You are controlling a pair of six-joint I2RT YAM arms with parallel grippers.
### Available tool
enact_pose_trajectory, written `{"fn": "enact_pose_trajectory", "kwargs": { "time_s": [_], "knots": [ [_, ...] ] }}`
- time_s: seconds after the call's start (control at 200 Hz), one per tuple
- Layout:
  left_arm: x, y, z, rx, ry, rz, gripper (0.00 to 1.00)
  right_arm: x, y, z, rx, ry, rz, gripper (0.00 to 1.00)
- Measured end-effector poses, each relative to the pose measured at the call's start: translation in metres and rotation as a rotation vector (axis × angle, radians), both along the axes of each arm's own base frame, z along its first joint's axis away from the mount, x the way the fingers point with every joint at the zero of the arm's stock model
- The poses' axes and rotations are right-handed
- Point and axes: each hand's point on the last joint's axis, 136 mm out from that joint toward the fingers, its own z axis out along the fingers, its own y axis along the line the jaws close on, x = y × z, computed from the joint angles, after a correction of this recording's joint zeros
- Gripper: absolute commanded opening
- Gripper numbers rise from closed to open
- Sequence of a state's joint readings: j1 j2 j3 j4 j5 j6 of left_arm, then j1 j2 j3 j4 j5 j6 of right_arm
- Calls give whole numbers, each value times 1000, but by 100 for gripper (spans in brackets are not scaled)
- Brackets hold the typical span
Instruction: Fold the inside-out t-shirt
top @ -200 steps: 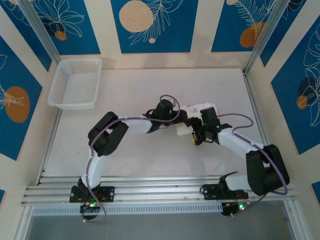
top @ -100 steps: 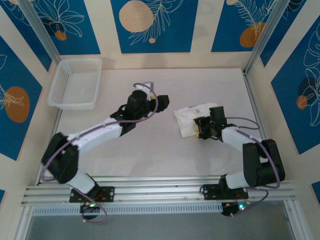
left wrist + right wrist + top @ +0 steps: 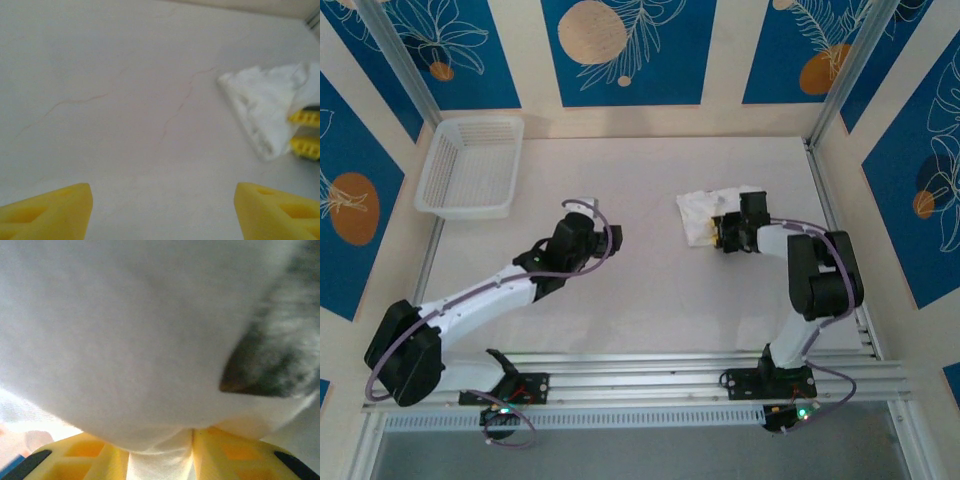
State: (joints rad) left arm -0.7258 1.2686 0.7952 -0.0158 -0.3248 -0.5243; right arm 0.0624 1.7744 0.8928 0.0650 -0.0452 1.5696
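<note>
- Top external view: mesh basket [image 3: 470,165] sits upper left on the table [image 3: 650,310], well apart from the crumpled t-shirt [image 3: 705,208] at right-centre.
- right gripper [image 3: 712,238] is pinching the t-shirt's lower edge.
- left gripper [image 3: 616,237] is spread wide over bare table, with the t-shirt off to its right.

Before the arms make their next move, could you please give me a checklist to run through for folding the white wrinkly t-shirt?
1. Hold of right gripper on white wrinkly cloth t-shirt: ok, cloth is pinched between its yellow fingers.
2. State of left gripper: ok, open and empty.
3. Gap between left gripper and t-shirt: ok, well apart.
4. Is the t-shirt spread flat: not ok, bunched up.
5. Is the white plastic mesh basket out of the way: ok, far-left corner.
</note>
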Motion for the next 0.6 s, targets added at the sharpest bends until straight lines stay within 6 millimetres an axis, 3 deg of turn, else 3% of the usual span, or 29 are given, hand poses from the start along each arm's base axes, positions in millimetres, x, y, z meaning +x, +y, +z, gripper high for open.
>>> {"fn": "enact_pose_trajectory", "kwargs": {
  "time_s": [0.27,0.6],
  "knots": [
    [-13,32,-2,24,-14,89,74,84,-48,1,18,-29,-180,37],
    [-23,62,4,53,-41,163,77,169,-139,8,-42,-21,-371,37]
  ]
}}
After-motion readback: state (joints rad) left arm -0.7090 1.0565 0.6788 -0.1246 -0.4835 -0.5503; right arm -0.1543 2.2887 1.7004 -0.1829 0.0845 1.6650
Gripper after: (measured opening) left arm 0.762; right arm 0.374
